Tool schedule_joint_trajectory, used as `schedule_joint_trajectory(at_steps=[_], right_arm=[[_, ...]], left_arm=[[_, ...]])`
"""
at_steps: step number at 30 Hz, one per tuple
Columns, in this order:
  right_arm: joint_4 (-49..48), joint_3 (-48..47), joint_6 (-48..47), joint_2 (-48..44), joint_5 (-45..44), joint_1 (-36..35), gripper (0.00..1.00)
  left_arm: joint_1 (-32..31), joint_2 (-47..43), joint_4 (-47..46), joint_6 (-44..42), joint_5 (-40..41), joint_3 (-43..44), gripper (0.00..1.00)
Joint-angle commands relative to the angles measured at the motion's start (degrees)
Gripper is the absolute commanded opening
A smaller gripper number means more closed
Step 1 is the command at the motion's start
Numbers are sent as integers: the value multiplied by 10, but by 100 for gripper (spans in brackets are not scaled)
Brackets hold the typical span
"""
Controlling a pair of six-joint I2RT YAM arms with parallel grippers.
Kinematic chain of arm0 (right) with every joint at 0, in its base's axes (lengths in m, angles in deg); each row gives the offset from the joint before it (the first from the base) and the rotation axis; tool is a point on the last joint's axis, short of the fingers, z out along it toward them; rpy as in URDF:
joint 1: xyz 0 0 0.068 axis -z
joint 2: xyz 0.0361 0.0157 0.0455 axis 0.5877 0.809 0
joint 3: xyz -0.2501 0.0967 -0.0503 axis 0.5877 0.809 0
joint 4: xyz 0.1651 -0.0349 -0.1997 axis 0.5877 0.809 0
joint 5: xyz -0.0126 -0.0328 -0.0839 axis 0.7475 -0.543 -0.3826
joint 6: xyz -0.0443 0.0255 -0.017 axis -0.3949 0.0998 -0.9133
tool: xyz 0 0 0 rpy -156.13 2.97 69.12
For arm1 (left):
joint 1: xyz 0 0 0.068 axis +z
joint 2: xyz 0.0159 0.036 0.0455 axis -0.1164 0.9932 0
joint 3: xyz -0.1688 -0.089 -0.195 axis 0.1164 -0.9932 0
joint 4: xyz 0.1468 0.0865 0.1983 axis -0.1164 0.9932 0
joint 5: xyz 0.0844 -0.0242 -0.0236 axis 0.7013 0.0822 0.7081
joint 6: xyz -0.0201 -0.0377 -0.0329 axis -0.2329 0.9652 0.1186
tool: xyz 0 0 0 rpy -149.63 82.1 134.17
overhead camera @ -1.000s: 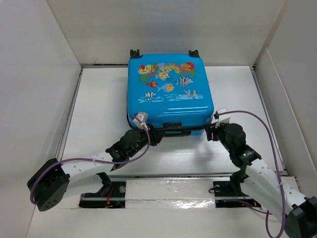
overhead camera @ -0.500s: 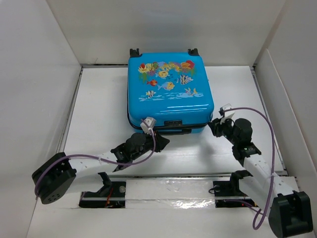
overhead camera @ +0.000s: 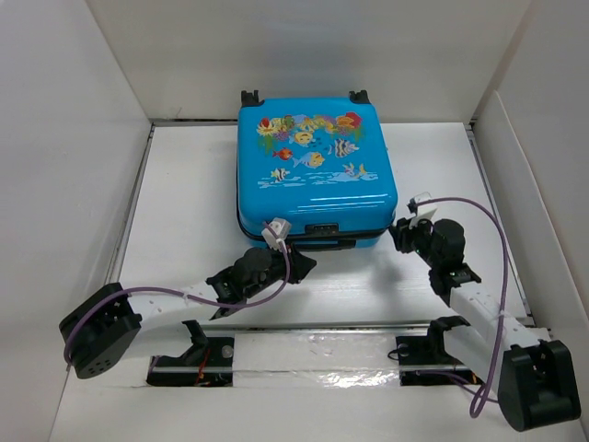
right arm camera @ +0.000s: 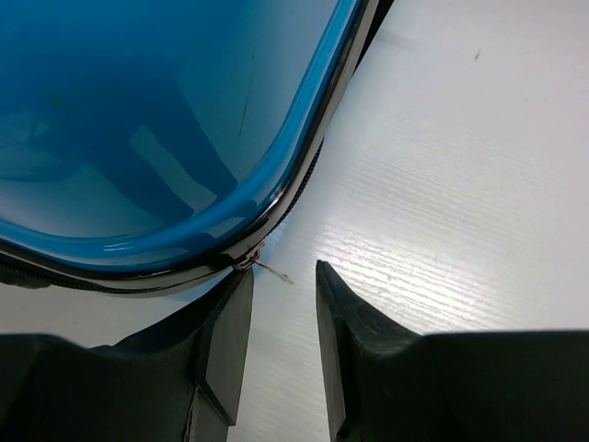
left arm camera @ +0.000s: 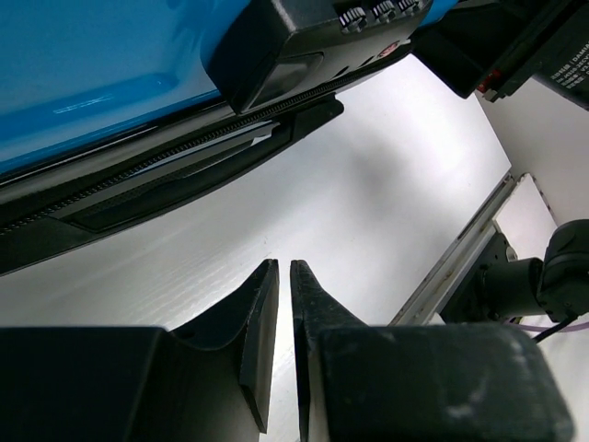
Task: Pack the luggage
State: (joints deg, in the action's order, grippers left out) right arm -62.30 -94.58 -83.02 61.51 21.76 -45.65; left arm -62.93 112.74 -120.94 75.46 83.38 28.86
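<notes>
Left tool, empty, back from closed luggage

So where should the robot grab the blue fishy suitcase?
Probably the flat black handle on the near edge of the bright blue hard-shell suitcase, reached from the robot's side: the broad, rounded shell lies flat, too wide to pinch.

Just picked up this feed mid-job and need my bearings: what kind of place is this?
Probably a lab robot cell, not a home: a white table boxed in by plain white panels, a left arm and a right arm bolted at its near edge, and a blue suitcase lying closed.
</notes>
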Motion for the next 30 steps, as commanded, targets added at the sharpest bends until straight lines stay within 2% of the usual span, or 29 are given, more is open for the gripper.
schedule_joint_trajectory(at_steps=[1, 9, 18, 24, 27, 30], right_arm=[[-51, -12, -5, 13, 6, 5, 40], [-87, -30, -18, 58, 75, 5, 36], [-131, -4, -18, 36, 79, 5, 0], [-87, 11, 7, -22, 58, -5, 0], [-44, 14, 27, -53, 32, -43, 0], [42, -11, 43, -74, -16, -93, 0]], left_arm=[[-3, -11, -15, -7, 1, 10, 8], [-3, 1, -16, -8, 6, 11, 8], [-3, 24, -27, -12, 18, 21, 7], [-3, 44, -45, -5, 9, 51, 7], [-3, 67, -50, -5, 12, 76, 7], [-3, 90, -69, -5, 29, 89, 7]])
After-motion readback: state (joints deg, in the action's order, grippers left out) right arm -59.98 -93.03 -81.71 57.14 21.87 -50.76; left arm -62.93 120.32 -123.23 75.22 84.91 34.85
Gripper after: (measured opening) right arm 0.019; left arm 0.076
